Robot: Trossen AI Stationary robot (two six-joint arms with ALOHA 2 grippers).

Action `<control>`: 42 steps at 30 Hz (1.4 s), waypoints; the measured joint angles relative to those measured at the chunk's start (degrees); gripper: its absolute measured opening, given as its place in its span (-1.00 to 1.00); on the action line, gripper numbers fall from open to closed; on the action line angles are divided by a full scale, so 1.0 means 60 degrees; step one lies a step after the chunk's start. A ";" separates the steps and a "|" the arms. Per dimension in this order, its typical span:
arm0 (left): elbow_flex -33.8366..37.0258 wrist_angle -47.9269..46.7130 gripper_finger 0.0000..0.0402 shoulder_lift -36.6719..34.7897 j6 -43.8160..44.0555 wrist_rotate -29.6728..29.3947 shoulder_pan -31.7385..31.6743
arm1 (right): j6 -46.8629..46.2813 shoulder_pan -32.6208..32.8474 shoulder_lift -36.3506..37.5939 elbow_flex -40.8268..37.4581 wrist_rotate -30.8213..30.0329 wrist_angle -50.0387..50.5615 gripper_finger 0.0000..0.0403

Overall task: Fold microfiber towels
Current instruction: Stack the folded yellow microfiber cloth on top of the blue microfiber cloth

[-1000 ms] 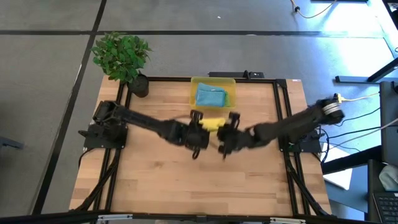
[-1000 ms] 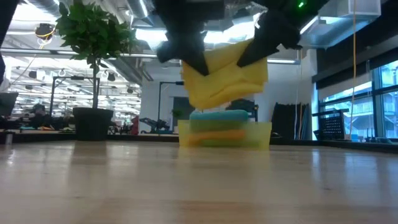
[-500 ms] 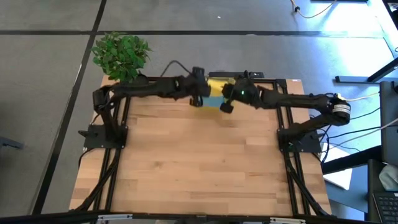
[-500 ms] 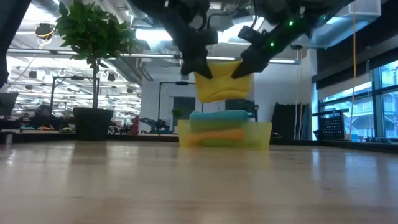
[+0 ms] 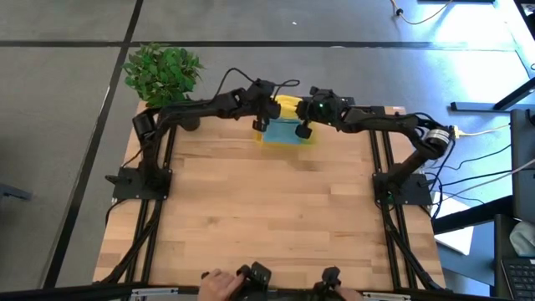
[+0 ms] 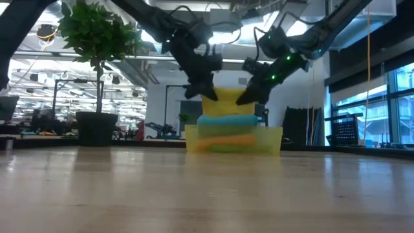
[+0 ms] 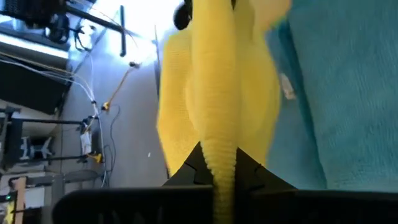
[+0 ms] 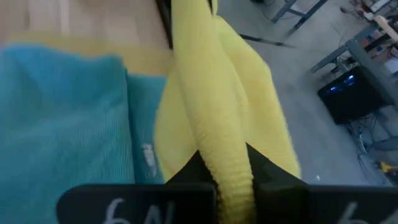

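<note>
High view: overhead, slanting down, far, whole table (image 5: pixel 267 209) in frame. Low view: tabletop height, level across toward bin (image 6: pixel 234 138) and room behind. Wrist views: very close, filled by yellow towel (image 7: pixel 214 106) over teal towel (image 8: pixel 68 124); both shared with low view.

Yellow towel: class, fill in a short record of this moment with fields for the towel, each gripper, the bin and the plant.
yellow towel: held up between both grippers, over the bin
left gripper: shut on yellow towel
right gripper: shut on yellow towel
bin: translucent yellow, far edge of table, holds stacked towels
top of stack: teal towel
plant: far left corner
</note>
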State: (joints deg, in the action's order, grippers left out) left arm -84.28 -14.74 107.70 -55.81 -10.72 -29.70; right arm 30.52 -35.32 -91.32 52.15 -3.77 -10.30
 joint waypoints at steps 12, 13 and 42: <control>0.0002 -0.0076 -1.00 0.0419 -0.0152 -0.1666 0.0523 | 0.1024 0.0141 -0.0730 -0.0005 -0.0661 -0.0475 -0.92; 0.0002 -0.0140 -1.00 0.0419 -0.0276 -0.1881 0.0648 | 0.1142 0.0221 -0.0730 -0.0005 -0.0814 -0.0474 -0.92; 0.1736 0.0178 -0.87 0.0328 -0.0468 -0.2872 0.2416 | 0.1963 0.2557 -0.0763 -0.0023 -0.2552 0.1777 -0.87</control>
State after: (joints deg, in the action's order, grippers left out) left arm -73.87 -13.67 109.67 -58.62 -27.95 -15.20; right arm 42.29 -19.98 -95.90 52.01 -19.08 0.36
